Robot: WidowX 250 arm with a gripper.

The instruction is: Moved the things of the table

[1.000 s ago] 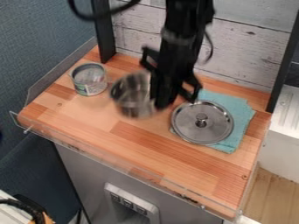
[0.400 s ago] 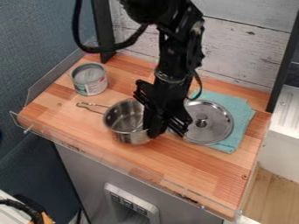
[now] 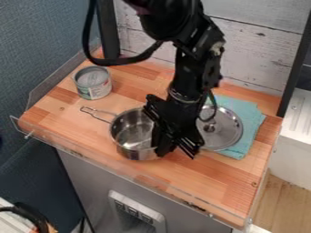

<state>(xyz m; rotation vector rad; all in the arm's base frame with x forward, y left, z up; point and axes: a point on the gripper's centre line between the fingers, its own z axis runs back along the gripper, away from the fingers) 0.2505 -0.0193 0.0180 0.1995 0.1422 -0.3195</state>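
Observation:
The black gripper [image 3: 177,151] hangs low over the middle of the table, at the right side of the steel pot [image 3: 129,132]. Its left part overlaps the pot's right rim and hides that edge. The pot is held by the gripper, its wire handle pointing to the upper left. Right of the gripper, a round steel lid [image 3: 226,129] lies on a folded teal cloth [image 3: 248,119], partly behind the arm. A can [image 3: 93,83] stands upright near the table's back left.
The wooden table [image 3: 203,184] has a low clear guard [image 3: 91,158] along its front and left edges. Black posts rise at its back left and right, with a whitewashed plank wall behind.
The pot and the gripper have come toward the table's front together, and the blurred pot now shows its handle. The can, lid and cloth have kept their places.

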